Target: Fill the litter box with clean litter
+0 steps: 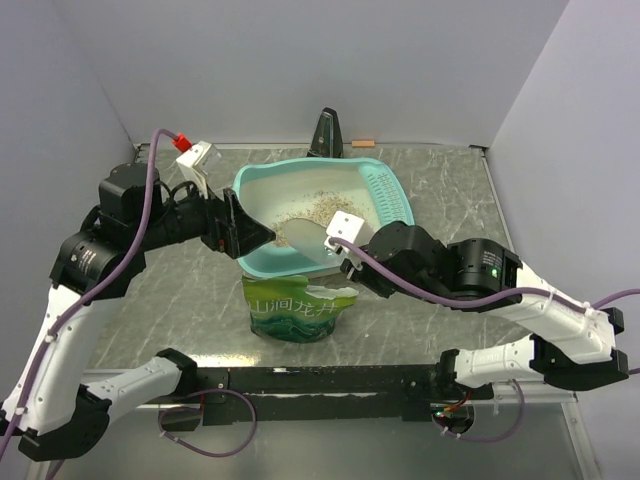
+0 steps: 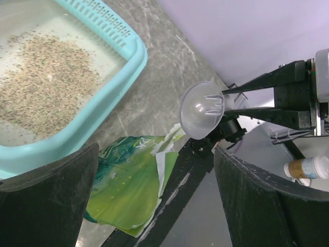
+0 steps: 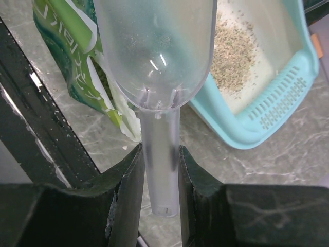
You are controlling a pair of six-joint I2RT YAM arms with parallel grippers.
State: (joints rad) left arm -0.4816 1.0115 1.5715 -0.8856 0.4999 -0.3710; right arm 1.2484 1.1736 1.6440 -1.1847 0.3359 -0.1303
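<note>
Closest to us, along the near edge of the table (image 1: 170, 310), runs the black rail (image 1: 330, 380) carrying both arm bases. From the near left the left arm climbs to a high elbow and reaches right, and we see the left gripper (image 1: 236, 226) hanging spread wide, holding nothing, just beside the left rim of the litter box (image 1: 390, 197). From the near right the right arm swings out and folds back leftward. The right gripper (image 3: 159, 160) is pinched narrow on the handle of a clear plastic scoop (image 3: 154, 51), its bowl over the box's near side. The clean litter (image 1: 318, 204) lies as a loose heap inside the box. A torn green bag (image 1: 298, 312) stands touching the box's near wall; its white Chinese lettering reads 山涧龙井.
</note>
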